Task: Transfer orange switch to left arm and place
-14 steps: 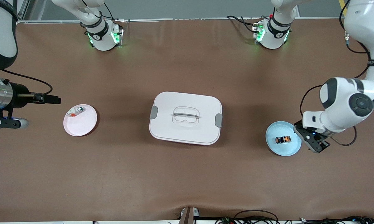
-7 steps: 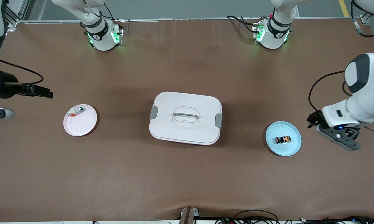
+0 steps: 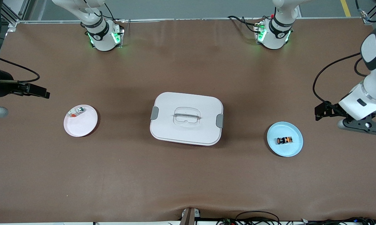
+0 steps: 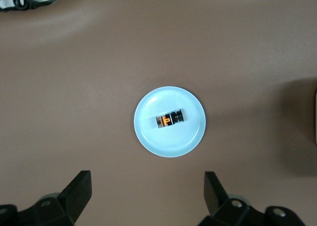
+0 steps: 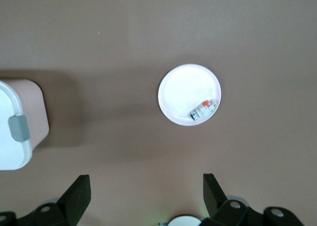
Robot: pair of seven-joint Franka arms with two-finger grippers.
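Orange switch [image 3: 284, 140] lies untouched on its blue plate [image 3: 292, 150]; both wide-apart grippers [image 4: 143, 194] [image 5: 143, 194] have retreated outward.

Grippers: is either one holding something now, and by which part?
Nothing is held. Left gripper and right gripper are open; the switch lies on the blue plate.

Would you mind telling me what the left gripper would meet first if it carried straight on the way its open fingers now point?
Probably the blue plate or the switch on it. The left gripper points down, and the blue plate holding the orange switch lies roughly in its line; depth is uncertain.
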